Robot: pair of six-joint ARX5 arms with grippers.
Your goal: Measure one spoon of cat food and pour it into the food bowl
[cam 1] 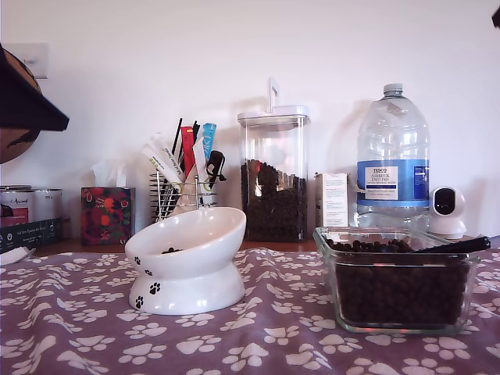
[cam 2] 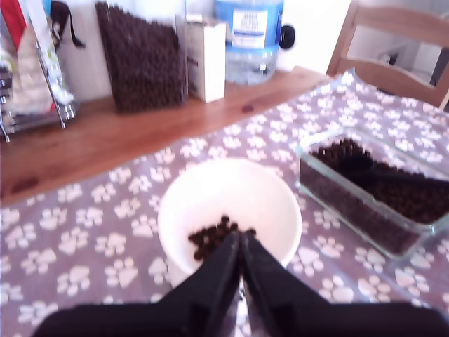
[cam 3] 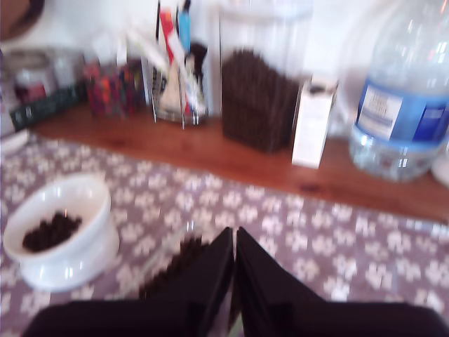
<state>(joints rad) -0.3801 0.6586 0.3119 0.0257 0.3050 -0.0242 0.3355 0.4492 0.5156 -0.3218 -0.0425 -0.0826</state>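
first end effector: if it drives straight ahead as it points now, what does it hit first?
Most likely the white food bowl, holding some cat food. My first end effector is shut and aimed at it; depth is uncertain.

The white glossy ceramic food bowl (cam 1: 191,262) with black paw prints shines smoothly, its pale inside (cam 2: 231,203) holding matt dark brown dry kibble pellets (cam 2: 214,239). At its 3 o'clock in the exterior view, the square clear glass dish (cam 1: 398,281) looks slick and reflective, and the black plastic spoon (cam 1: 457,245) across it has a dull sheen. The purple cloth (cam 1: 78,320) with white paw prints looks soft and matt. At the bowl's 12 o'clock, a thin metal wire rack (cam 1: 176,195) glints on the brown wooden tabletop (cam 2: 105,144), which looks smooth.
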